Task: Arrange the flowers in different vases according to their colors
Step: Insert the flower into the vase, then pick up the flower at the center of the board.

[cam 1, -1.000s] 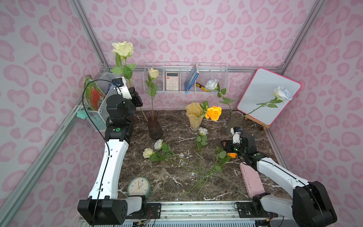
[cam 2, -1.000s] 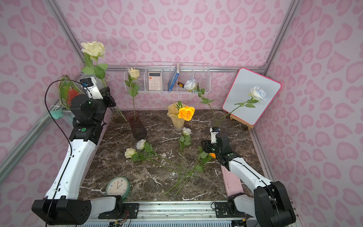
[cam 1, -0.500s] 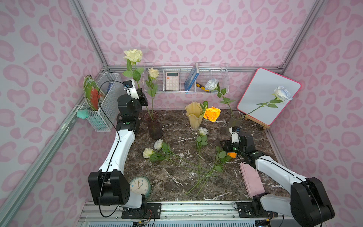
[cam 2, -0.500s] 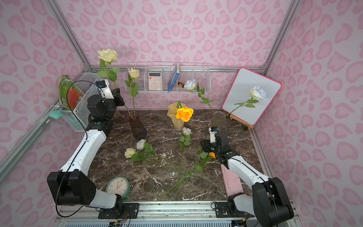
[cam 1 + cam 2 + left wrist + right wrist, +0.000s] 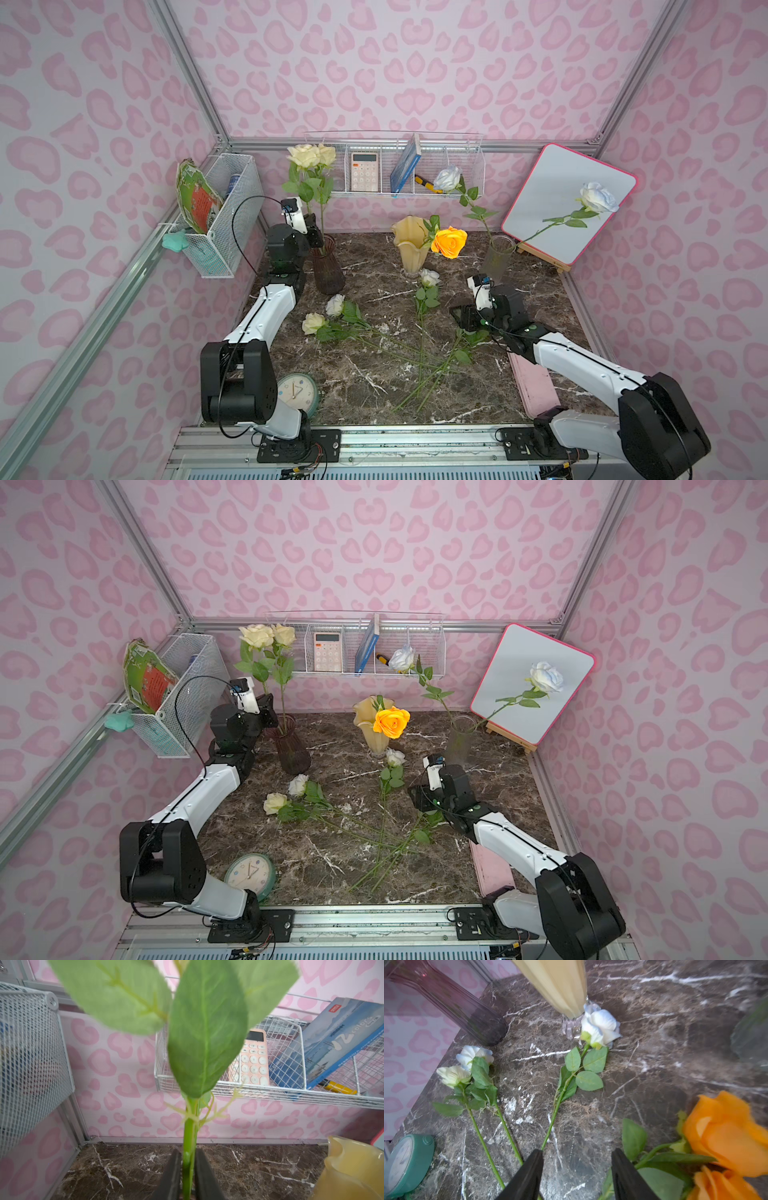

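Note:
Two cream roses (image 5: pixel 305 156) stand side by side in the purple vase (image 5: pixel 328 270). My left gripper (image 5: pixel 313 237) is at the vase's mouth, its jaws slightly apart either side of one stem (image 5: pixel 188 1136). The yellow vase (image 5: pixel 409 245) holds an orange rose (image 5: pixel 449 242). Two pale-blue roses (image 5: pixel 448 178) lean out of the clear vase (image 5: pixel 496 257). On the table lie a cream rose (image 5: pixel 313 322) and two pale-blue ones (image 5: pixel 334 305). My right gripper (image 5: pixel 461 318) hovers open and empty over crossed stems, beside two orange roses (image 5: pixel 724 1132).
A teal clock (image 5: pixel 297 392) lies at the front left and a pink case (image 5: pixel 536 386) at the front right. A pink-framed board (image 5: pixel 569 203) leans at the back right. Wire baskets (image 5: pixel 216 216) hang on the left and back walls.
My left arm carried the cream rose right and down, setting it in the purple vase beside the other; its jaws have eased off the stem. The right gripper moved a little to the left.

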Controlling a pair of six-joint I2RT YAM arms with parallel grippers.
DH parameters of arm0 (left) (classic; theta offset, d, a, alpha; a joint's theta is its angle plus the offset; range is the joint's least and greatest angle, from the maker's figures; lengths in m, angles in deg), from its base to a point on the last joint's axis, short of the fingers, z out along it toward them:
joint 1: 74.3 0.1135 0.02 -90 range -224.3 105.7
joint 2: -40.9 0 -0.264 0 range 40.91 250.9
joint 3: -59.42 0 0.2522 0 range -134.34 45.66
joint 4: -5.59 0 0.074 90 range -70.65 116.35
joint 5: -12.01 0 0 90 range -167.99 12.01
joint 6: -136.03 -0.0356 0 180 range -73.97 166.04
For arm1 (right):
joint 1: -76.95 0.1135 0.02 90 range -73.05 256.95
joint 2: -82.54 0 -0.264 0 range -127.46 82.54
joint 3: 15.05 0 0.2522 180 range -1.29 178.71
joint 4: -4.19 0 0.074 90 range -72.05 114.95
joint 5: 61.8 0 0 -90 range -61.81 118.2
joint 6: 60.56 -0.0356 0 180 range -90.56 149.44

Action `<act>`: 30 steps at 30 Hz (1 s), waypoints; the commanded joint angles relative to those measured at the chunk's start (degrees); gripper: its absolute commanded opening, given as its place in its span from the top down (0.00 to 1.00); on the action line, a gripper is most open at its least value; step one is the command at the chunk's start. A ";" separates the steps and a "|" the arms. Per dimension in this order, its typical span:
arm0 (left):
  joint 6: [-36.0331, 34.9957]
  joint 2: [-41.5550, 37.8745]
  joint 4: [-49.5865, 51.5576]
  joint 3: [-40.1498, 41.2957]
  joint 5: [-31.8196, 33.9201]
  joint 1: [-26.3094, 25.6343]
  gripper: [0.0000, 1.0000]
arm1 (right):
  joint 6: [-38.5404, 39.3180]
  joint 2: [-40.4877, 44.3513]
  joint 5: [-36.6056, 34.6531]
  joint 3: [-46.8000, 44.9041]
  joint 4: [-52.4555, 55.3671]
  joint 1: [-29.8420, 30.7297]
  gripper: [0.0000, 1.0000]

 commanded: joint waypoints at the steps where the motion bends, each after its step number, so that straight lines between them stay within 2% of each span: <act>1: 1.00 -0.84 -1.61 1.53 -1.69 -0.15 0.65 | -4.39 -1.94 -1.00 0.46 0.01 3.88 0.44; 9: 3.50 -4.01 0.96 4.73 -1.18 -1.40 0.52 | -9.55 -12.11 -5.05 6.11 3.88 11.38 0.42; 12: 4.89 -8.25 3.60 5.90 0.04 -2.08 0.49 | -9.55 -14.88 -6.88 8.76 6.12 12.86 0.42; 17: 5.28 -16.37 13.84 5.40 3.23 -4.75 0.44 | -9.55 -20.47 -11.09 15.24 12.09 15.81 0.42; 21: 3.90 -23.06 21.93 6.05 7.71 -10.09 0.44 | -9.57 -25.01 -14.22 19.19 16.27 17.35 0.42; 25: 4.94 -28.37 33.87 5.19 15.37 -16.31 0.45 | -9.94 -28.46 -16.27 22.27 19.00 18.05 0.43; 30: 8.89 -34.80 43.46 5.57 16.98 -21.95 0.49 | -9.51 -31.46 -18.15 25.40 21.75 18.10 0.46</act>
